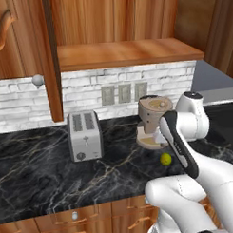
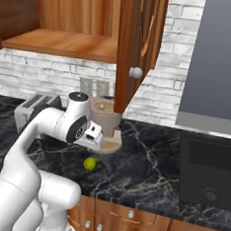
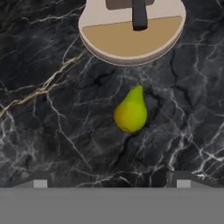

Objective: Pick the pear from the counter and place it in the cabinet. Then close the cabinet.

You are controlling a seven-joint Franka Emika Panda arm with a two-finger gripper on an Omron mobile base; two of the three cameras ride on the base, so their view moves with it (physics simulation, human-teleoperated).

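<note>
1. Pear point(image 3: 131, 112), smooth yellow-green, lay on black veined marble counter point(image 1: 39, 164), stem toward round beige coffee grinder point(image 1: 154, 122) just beside.
2. Claw point(image 3: 111, 183) hovered above pear, fingers apart, holding nothing.
3. Silver boxy toaster point(image 1: 84, 135) stood well apart.
4. Reddish-brown wooden cabinet point(image 1: 125, 51) hung open above, plain shelf bare, against white brick wall point(image 1: 89, 86).

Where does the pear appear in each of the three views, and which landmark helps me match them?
Left base view: pear right of centre, on the counter, beside the arm.
Right base view: pear left of centre, below the white wrist.
Hand view: pear near the centre.
Shared landmark: the beige round-based appliance just behind it.
</note>
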